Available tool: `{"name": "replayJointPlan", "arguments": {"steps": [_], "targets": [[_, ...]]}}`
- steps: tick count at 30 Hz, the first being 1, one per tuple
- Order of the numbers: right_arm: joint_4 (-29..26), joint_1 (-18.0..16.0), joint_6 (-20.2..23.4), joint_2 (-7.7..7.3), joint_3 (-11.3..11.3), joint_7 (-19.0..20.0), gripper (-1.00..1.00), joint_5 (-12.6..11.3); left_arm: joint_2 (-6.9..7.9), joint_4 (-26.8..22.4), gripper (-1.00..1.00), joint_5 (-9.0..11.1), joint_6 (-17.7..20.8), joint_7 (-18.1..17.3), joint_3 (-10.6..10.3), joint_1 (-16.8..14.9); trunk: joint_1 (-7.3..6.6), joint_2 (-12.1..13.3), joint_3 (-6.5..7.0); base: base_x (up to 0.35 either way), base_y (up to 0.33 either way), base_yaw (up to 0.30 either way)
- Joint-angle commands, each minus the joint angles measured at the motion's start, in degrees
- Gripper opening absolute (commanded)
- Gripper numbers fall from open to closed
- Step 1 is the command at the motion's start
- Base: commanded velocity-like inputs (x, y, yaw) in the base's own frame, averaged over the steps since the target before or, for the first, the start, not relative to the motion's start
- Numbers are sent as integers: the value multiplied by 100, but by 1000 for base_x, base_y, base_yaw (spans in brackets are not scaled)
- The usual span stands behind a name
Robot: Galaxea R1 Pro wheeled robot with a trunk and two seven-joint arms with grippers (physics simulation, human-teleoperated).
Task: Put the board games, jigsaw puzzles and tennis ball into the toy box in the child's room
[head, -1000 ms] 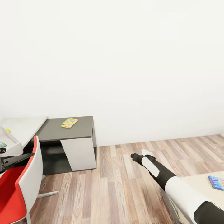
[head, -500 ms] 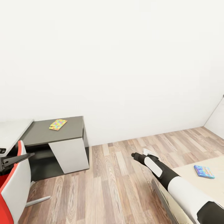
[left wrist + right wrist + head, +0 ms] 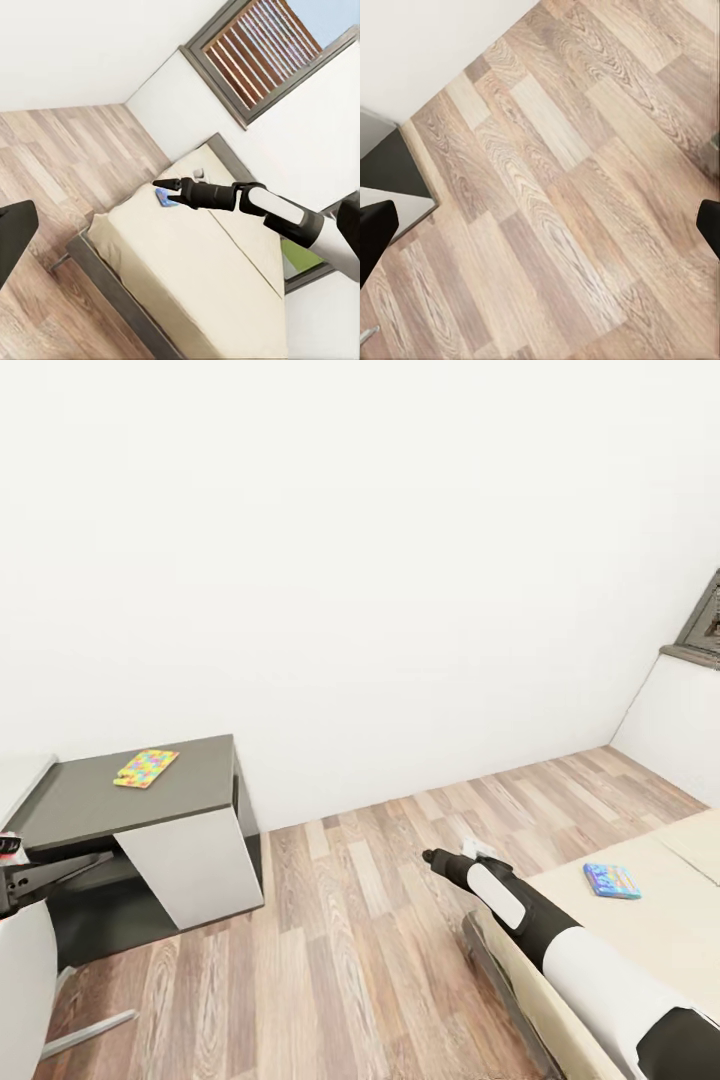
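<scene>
One board game [image 3: 611, 880] lies on the bed beyond the spread right claw [image 3: 432, 857]

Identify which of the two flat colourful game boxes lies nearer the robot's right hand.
The blue box on the bed. It lies close beside the right hand, whereas the yellow multicoloured box sits on the dark desk across the floor.

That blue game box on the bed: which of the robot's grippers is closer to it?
The right gripper hangs over the floor beside the bed, just short of the blue game box. The left gripper is across the room by the dark desk.
</scene>
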Motion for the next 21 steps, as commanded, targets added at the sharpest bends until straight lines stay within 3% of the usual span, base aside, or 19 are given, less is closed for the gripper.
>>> {"name": "replayJointPlan", "arguments": {"steps": [1,12,21], "targets": [[-12,-9,5,-7,38,-41,100,-41,1,-2,100,-1,61,-21,0,-2,3,-13,-19,0,0,-219],[-4,-7,4,-35,34,112,100,-33,2,-2,100,-2,63,-17,-7,-2,3,-13,-90,0,0,-219],[38,-1,2,-162,34,512,100,-47,5,-2,100,1,59,-17,-7,-2,3,-13,-149,0,0,-216]]}}
